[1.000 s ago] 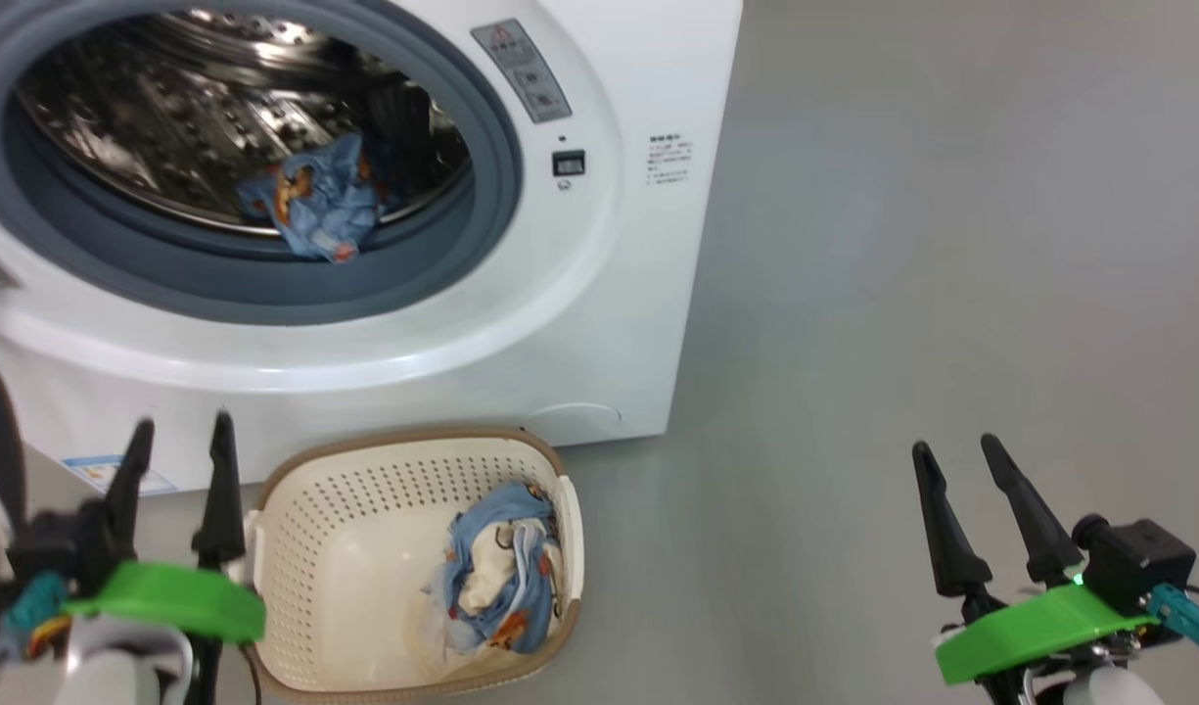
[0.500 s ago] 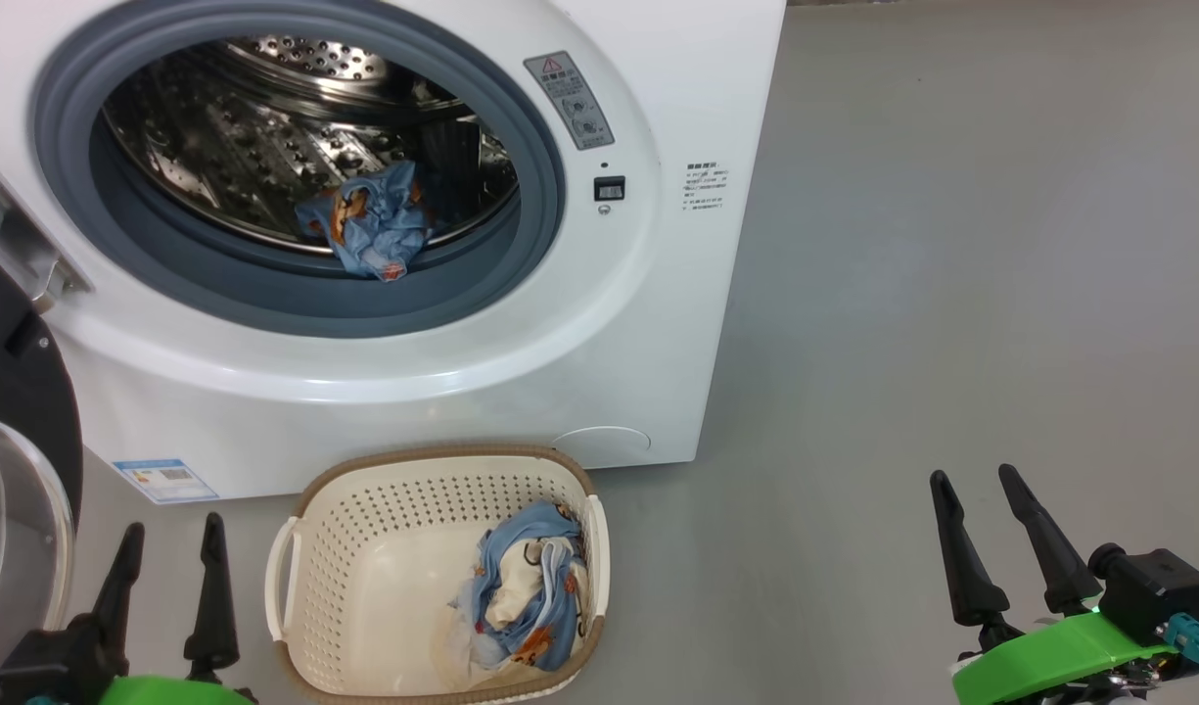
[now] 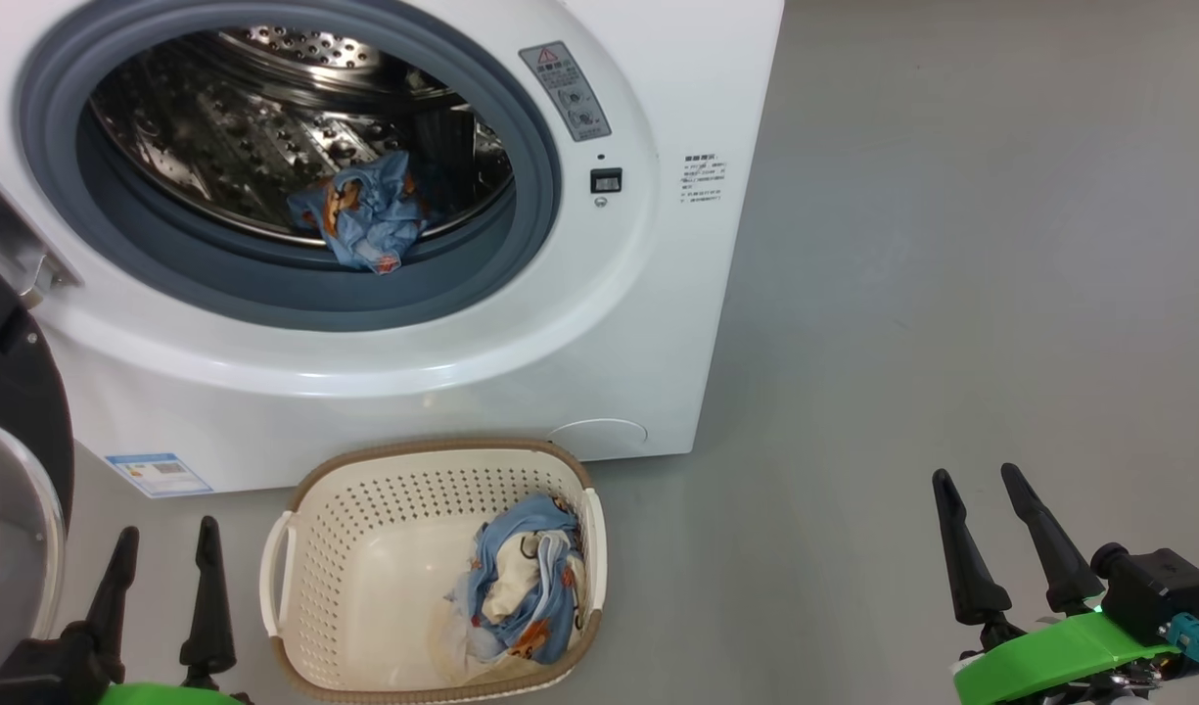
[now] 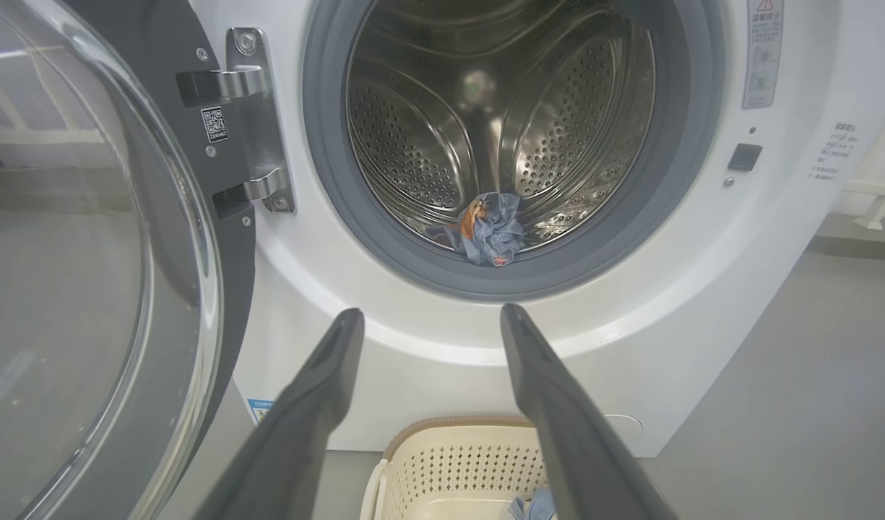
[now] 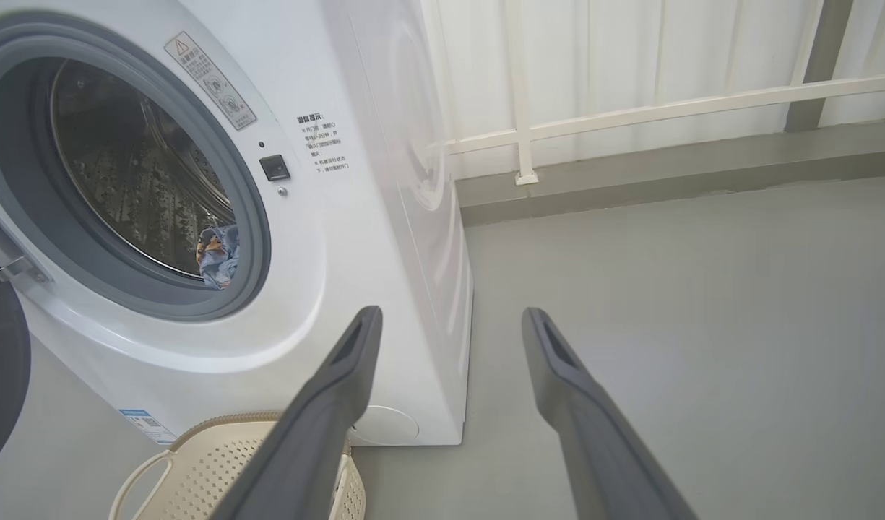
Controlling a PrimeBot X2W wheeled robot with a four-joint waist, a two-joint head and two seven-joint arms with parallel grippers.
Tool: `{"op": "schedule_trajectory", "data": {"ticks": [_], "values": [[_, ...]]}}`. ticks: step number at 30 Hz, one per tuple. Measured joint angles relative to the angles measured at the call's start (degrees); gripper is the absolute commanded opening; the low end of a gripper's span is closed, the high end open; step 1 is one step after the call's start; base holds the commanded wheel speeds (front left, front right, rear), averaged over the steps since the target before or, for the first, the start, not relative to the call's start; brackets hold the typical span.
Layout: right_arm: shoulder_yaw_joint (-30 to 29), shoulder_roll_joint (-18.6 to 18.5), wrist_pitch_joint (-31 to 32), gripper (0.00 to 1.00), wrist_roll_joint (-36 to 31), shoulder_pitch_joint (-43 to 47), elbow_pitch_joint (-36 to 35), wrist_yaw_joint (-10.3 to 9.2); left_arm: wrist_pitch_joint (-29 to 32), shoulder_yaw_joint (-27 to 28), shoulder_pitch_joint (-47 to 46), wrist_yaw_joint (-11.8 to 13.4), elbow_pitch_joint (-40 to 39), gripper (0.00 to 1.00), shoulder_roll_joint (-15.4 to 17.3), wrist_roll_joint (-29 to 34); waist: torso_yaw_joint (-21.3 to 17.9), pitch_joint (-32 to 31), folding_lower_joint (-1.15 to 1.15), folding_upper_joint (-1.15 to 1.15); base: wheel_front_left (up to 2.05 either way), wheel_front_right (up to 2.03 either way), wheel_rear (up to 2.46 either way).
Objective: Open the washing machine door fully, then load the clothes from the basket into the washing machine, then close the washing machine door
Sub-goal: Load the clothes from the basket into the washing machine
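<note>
I saw the washing machine door point(image 3: 20, 411) swung open at far left, my left gripper point(image 3: 168, 529) spread and empty beside the basket point(image 3: 364, 509), clothes point(image 3: 526, 587) bunched in its right end, another piece point(image 3: 364, 211) at the drum lip of the washing machine point(image 3: 579, 323), and my right gripper point(image 3: 976, 475) spread, empty, above the floor point(image 3: 951, 245).

The head camera has swung, so the whole scene sits a little further right and lower, and more of the washing machine door point(image 3: 26, 392) shows to the left of the left gripper point(image 3: 166, 529). Beyond that shift, the left gripper has drawn back toward the robot. Its fingertips were level with the far rim of the basket point(image 3: 442, 448); that rim now lies ahead of them, with the basket's handle just to their right.
</note>
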Motion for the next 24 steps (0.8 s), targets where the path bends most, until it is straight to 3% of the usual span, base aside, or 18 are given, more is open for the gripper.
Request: {"op": "schedule_trajectory", "data": {"ticks": [14,24], "values": [[-0.02,0.74,0.00,1.00,0.00,-0.27,-0.47,0.00,0.00,-0.75,-0.24,0.00,0.75,1.00,-0.02,-0.33,-0.47,2.38,0.00,0.00,0.00,0.00,0.00],[-0.14,1.86,0.00,1.00,-0.11,-3.37,-1.23,0.00,0.00,-4.55,-4.20,0.00,6.80,1.00,0.42,-2.68,-0.92,7.41,0.01,0.00,0.00,0.00,0.00]]}}
